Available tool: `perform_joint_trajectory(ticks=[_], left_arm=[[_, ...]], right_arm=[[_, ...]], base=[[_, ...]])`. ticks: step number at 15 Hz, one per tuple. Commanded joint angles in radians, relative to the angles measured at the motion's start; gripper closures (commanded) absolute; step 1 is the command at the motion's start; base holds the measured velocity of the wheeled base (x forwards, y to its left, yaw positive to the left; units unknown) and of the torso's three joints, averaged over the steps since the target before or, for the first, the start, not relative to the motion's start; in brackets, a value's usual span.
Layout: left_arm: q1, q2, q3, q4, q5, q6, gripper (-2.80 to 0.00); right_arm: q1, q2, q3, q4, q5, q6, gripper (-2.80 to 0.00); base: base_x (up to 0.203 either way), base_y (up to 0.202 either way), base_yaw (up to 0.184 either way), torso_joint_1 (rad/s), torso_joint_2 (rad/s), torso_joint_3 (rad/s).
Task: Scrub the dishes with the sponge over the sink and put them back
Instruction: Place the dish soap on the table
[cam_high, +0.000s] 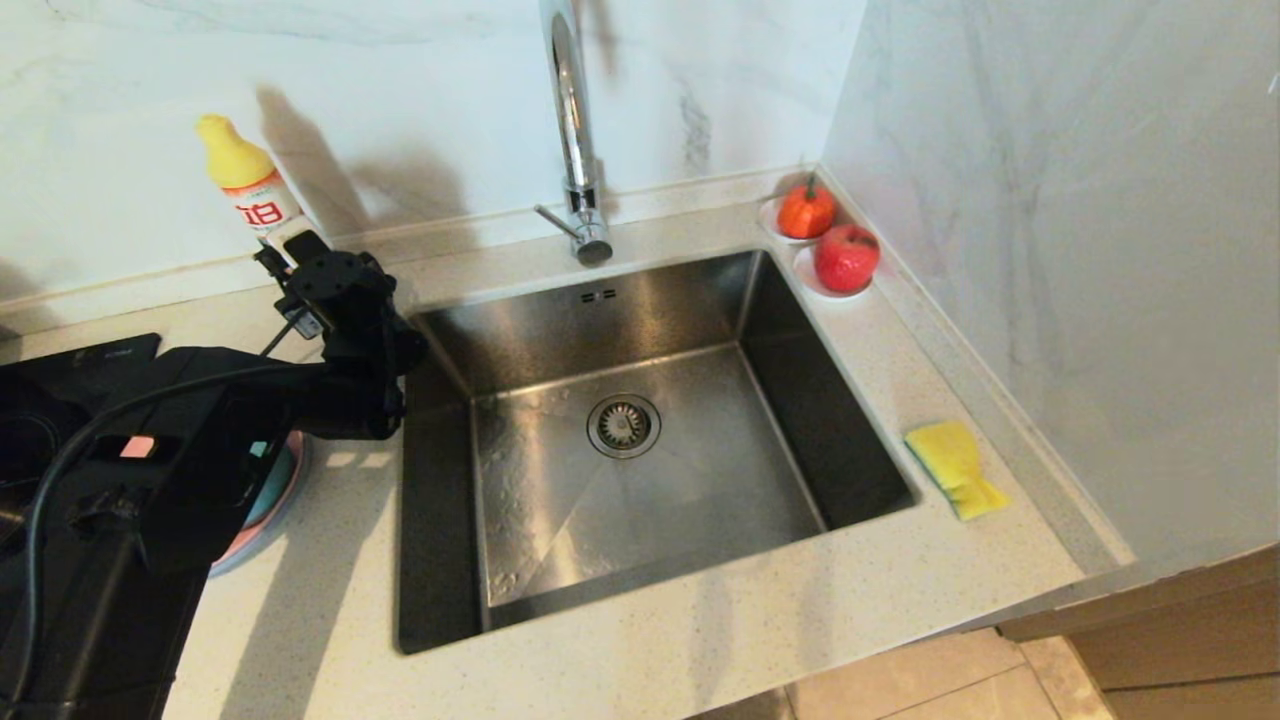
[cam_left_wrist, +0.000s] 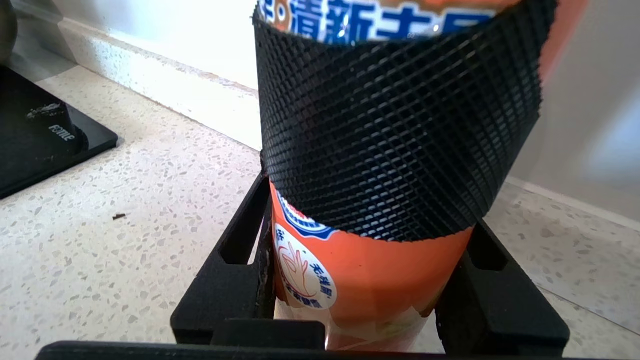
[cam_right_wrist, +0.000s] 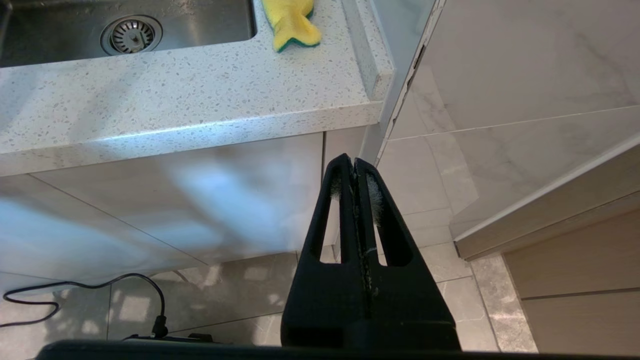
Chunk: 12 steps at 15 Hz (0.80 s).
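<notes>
The left gripper (cam_left_wrist: 367, 165) is at the back left of the surface (cam_high: 640, 640), beside the sink's (cam_high: 640, 430) left rim, and its jaws are closed around an orange bottle (cam_left_wrist: 370, 280) with a yellow cap. In the left wrist view a ribbed black pad (cam_left_wrist: 395, 135) lies across the bottle's front, and the black fingers (cam_left_wrist: 235, 270) stand on either side of its lower body. The bottle stands upright against the marble back wall, its base near the speckled surface; whether it touches cannot be told.

The dishes (cam_high: 268, 500) sit on the surface left of the sink, mostly hidden under the left arm: only a pink rim with a teal edge above it shows. A black hob (cam_left_wrist: 45, 135) lies further left.

The sponge (cam_high: 955, 468) lies yellow side up on the surface to the right of the sink, just beside its rim and near the side wall. The sink holds only its round drain (cam_high: 623, 425), with the tap (cam_high: 575, 130) rising behind. In the back right corner two red fruits (cam_high: 845, 257) rest on small white saucers.

The right gripper (cam_right_wrist: 355, 167) hangs above the level of the surface, out past its front edge, in front of the cabinet, over the tiled floor, jaws pressed together and holding nothing.
</notes>
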Motion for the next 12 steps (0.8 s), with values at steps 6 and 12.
perform_joint_trajectory(ticks=[6,12], left_arm=[[0.01,0.006,-0.002,-0.009,-0.005,-0.002,0.0],[0.01,0.013,-0.001,-0.005,0.001,-0.002,0.0]], right_arm=[[0.0,0.0,0.0,0.0,0.0,-0.001,0.0],[0.0,0.0,0.0,0.0,0.0,-0.001,0.0]], base=[[0.0,0.0,0.0,0.0,0.0,0.0],[0.0,0.0,0.0,0.0,0.0,0.0]])
